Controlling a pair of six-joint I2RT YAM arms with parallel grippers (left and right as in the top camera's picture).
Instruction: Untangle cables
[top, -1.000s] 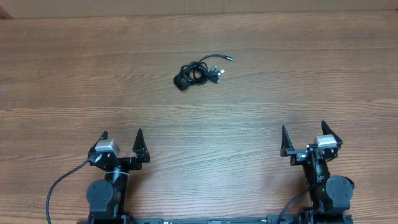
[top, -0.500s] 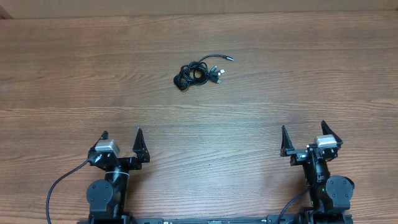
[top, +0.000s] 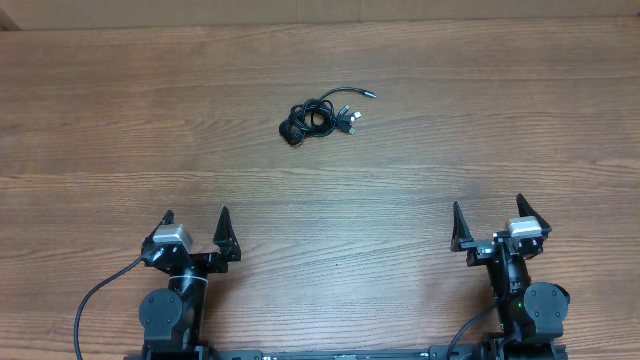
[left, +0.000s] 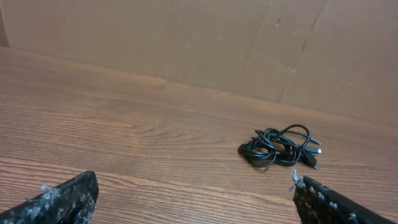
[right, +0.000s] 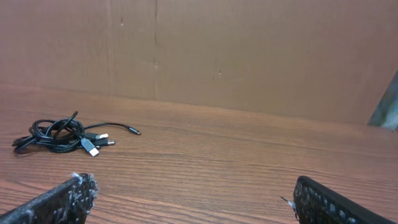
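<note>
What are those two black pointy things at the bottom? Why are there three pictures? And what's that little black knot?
Those are the robot's two hands, called grippers, each with just two fingers: the left gripper and the right gripper. Both are open and hold nothing. One picture is taken from above the wooden table. The other two come from small cameras on each wrist, so you see that hand's own fingertips in the bottom corners. The black knot is a bundle of thin cables with small plugs. It lies well ahead of both grippers, and nothing touches it. The robot's job is to untangle them.
</note>
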